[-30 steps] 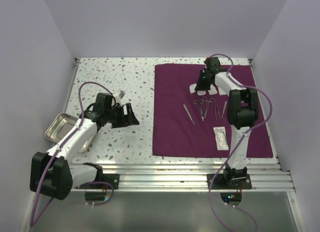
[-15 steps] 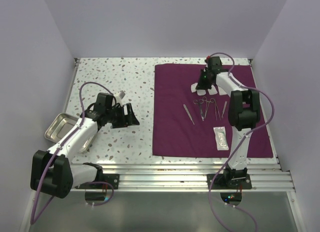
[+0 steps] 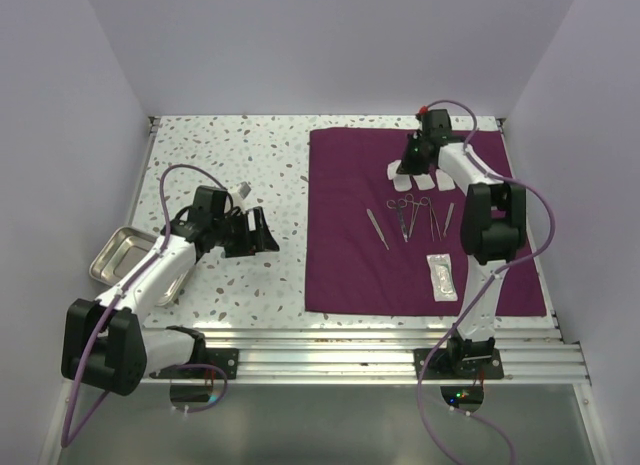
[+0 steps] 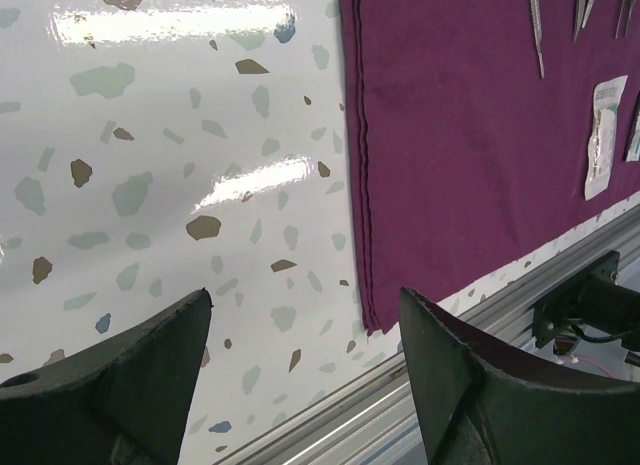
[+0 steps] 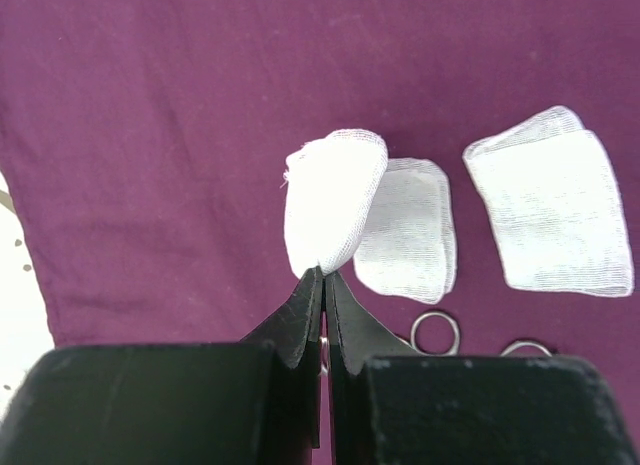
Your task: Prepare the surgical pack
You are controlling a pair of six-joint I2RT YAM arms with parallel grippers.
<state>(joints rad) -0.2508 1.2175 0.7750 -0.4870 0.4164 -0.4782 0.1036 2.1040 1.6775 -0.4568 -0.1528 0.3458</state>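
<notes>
The surgical pack, a large maroon cloth (image 3: 345,235), lies flat on the right half of the table. It also shows in the left wrist view (image 4: 470,135) and the right wrist view (image 5: 150,135). My right gripper (image 5: 323,275) is shut on one edge of a white gauze pad (image 5: 330,200), which hangs bunched above the cloth's far part. In the top view that gripper (image 3: 410,165) is near the cloth's far edge. Three more gauze pads (image 5: 408,230) (image 5: 550,213) lie flat beside it. My left gripper (image 4: 305,315) is open and empty over the speckled table, left of the cloth's near left corner.
Steel instruments (image 3: 405,215), tweezers (image 3: 377,228) and a white packet (image 3: 441,275) lie in a row on the cloth. Instrument finger rings (image 5: 435,333) lie just below the held gauze. A steel tray (image 3: 120,253) sits at the table's left edge. A metal rail (image 3: 350,355) runs along the near edge.
My right gripper has moved a little toward the far right, carrying the gauze pad with it. The left arm has not moved.
</notes>
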